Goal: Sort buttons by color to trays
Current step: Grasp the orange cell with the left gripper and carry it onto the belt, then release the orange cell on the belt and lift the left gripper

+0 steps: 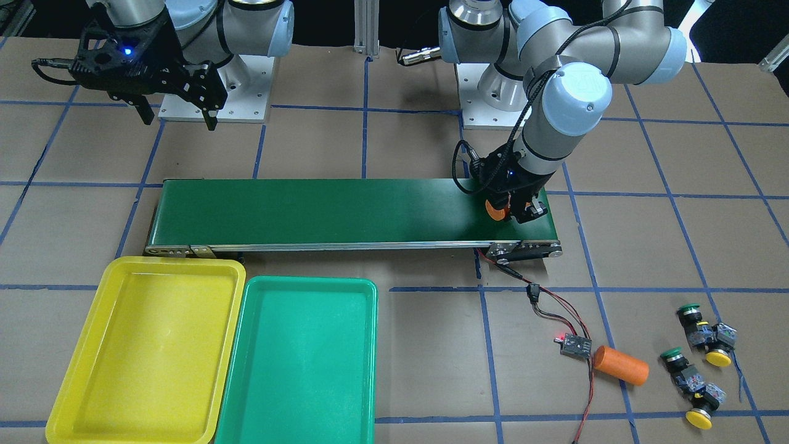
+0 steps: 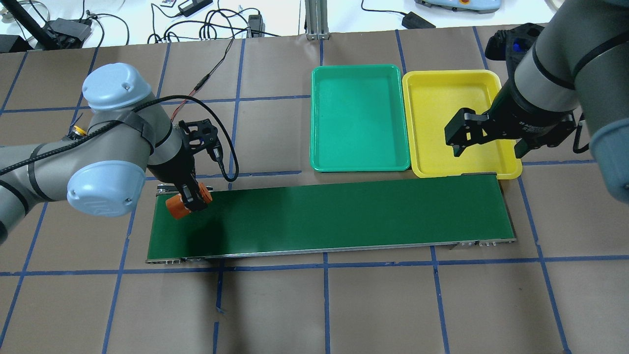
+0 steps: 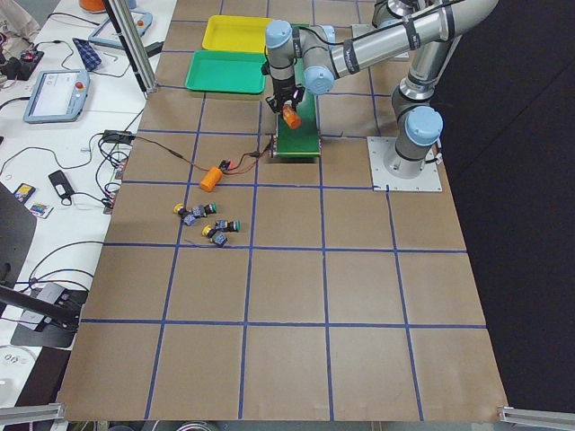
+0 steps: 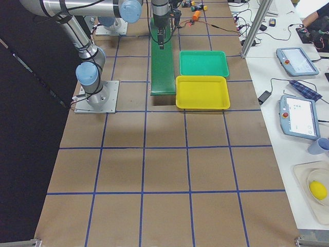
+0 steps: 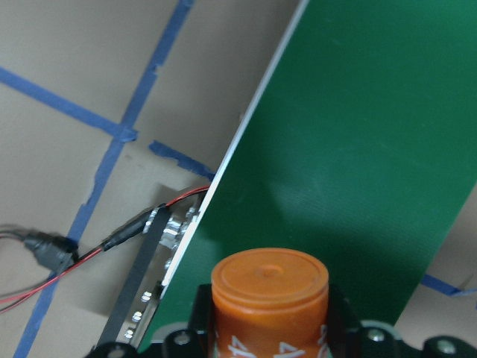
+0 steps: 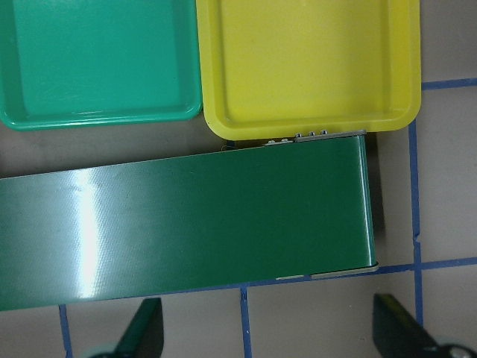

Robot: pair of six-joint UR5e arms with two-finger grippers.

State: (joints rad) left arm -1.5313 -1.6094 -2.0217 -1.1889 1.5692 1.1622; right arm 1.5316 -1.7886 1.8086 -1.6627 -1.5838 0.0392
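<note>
Four buttons lie in two pairs on the table, two green-capped [image 1: 689, 310] [image 1: 670, 354] and two yellow-capped [image 1: 719, 357] [image 1: 699, 419], off the conveyor's end on my left side. The yellow tray [image 1: 148, 345] and the green tray [image 1: 302, 364] stand side by side, both empty. My left gripper [image 2: 194, 196] is shut on an orange cylinder [image 2: 176, 207] and holds it just above the left end of the dark-green conveyor belt [image 2: 344, 216]. My right gripper [image 2: 487, 150] is open and empty, high above the conveyor belt, near its end by the yellow tray.
A second orange cylinder [image 1: 621, 365] lies near the buttons, beside a small circuit board [image 1: 575, 346] with red and black wires running to the conveyor's end. The arm bases [image 1: 216, 92] stand behind the belt.
</note>
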